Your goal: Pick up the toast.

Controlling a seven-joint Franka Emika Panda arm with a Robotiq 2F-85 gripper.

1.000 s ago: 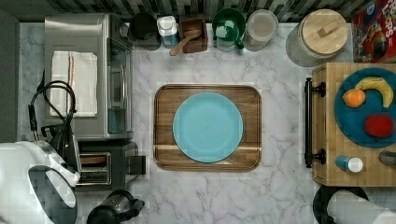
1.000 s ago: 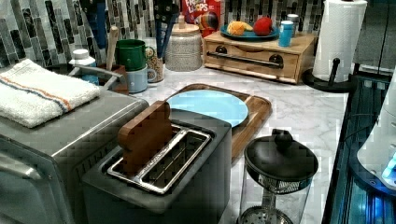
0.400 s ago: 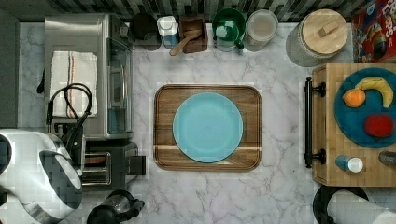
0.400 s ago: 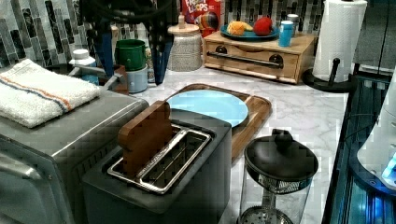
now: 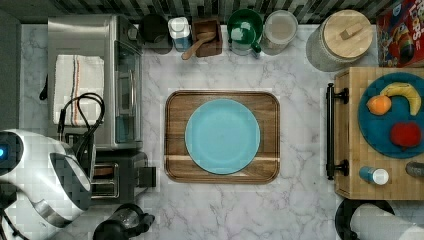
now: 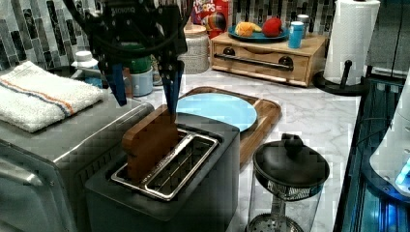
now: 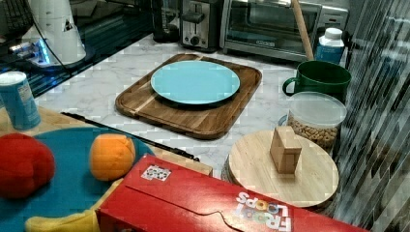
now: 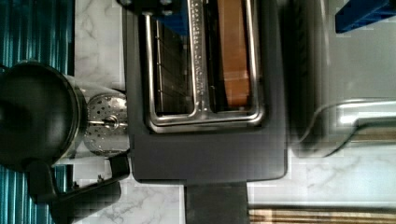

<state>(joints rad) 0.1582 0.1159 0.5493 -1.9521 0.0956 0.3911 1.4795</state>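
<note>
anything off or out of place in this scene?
Nothing stands out. The toast stands upright in one toaster slot, the plate sits centred on the wooden tray, and the open gripper hangs above the toast. No spills or damage.

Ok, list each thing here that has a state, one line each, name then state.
toast: upright in the toaster's slot, sticking out, not gripped.
toaster: other slot bare.
gripper: open, above the toast.
blue plate: bare, on the wooden tray.
striped cloth: folded on the toaster oven.
</note>
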